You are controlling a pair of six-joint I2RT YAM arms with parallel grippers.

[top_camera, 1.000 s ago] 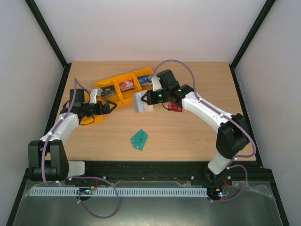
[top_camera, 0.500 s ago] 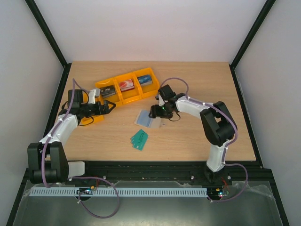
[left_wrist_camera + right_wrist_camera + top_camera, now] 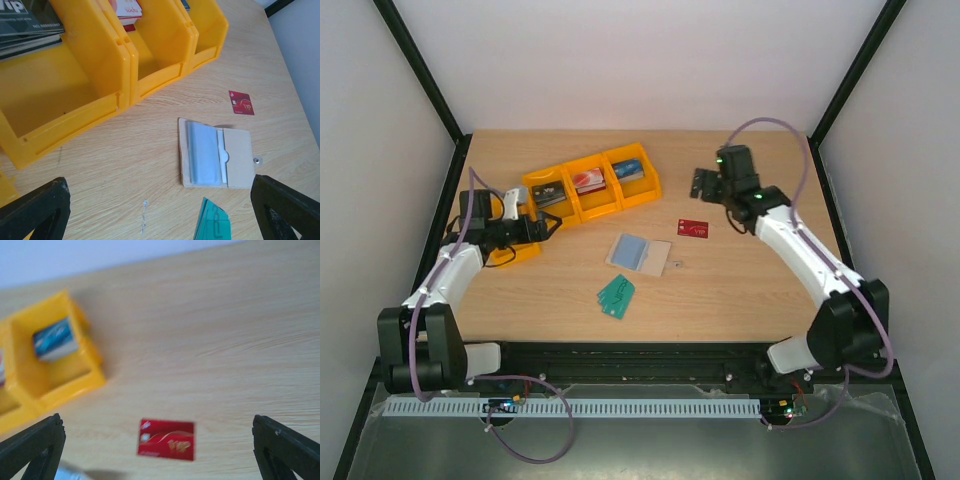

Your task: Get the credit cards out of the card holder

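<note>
Since both arms hang clear of the work, the next pick can be planned cleanly. Nearest the arm bases, a small fan of teal cards (image 3: 616, 295) lies flat on the counter (image 3: 750, 290). Just beyond it the card holder (image 3: 215, 160) lies folded open and face up. Its snap tab points to the robot's right and its pale blue-grey pocket (image 3: 202, 152) is on the left half. A little farther on and to the right, apart from the holder, the dark red credit card (image 3: 693, 229) lies flat on bare wood, so that one is already out. Whether a pale card sits inside the pocket is hard to tell: the sleeve looks filled, but that may only be its lining. Left of the holder, the left gripper (image 3: 553, 227) hovers by the yellow bins (image 3: 155, 82), jaws spread wide and holding nothing. Farthest back, the right gripper (image 3: 700, 185) hangs beyond the red card, jaws likewise spread and empty.

To do this step well, I judge one arm should pin the beige flap so the holder cannot slide. The other should come in low at the pocket's open edge, nip only the exposed card margin, and draw it out along the sleeve rather than upward. Otherwise a thin card will likely drag the light wallet with it.
</note>
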